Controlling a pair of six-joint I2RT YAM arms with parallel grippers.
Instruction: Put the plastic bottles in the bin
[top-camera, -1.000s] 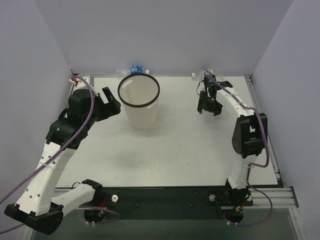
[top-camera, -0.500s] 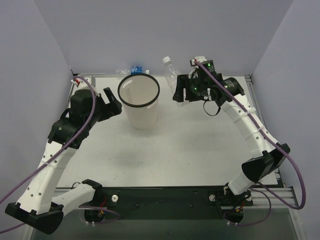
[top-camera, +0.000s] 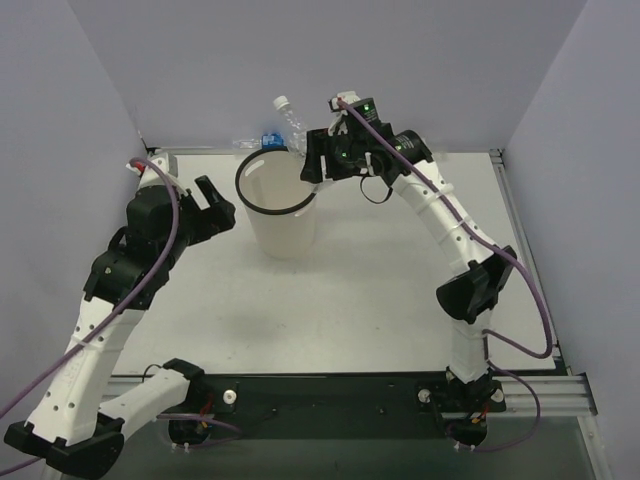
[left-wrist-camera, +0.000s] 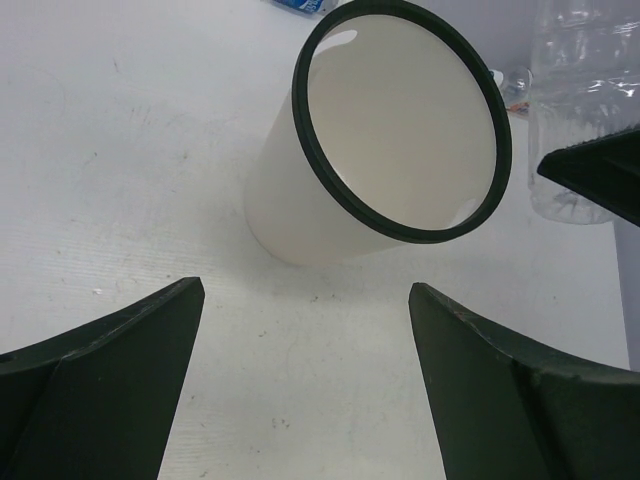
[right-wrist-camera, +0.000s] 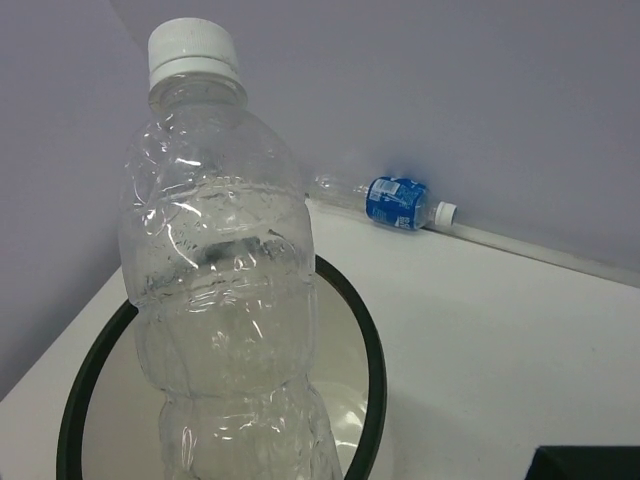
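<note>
Right claw (top-camera: 312, 168): closed on the plain bottle (right-wrist-camera: 220, 300), gripped low on the body, cap up and leaning away from me. The bottle hangs above the bin (top-camera: 285, 235), at the far right part of its rim rather than over the centre.

Risk: if I let go here, I judge the base could strike the rim and the bottle could bounce out onto the desk (top-camera: 400, 280). Held this low, it could also swing in the grip. The bin looks light, so a knock from my wrist might tip it.

Blue bottle (right-wrist-camera: 398, 201): lying on the desk by the back wall, behind the bin. Third bottle: lying by the back wall, right of the bin, partly in view.

Left claw (left-wrist-camera: 305, 290): open, empty, just left of the bin.

Change: half a second ago the bottle was right of the bin, over bare desk. A second ago my right claw was low at the far right of the desk. Bin and blue bottle unmoved.
</note>
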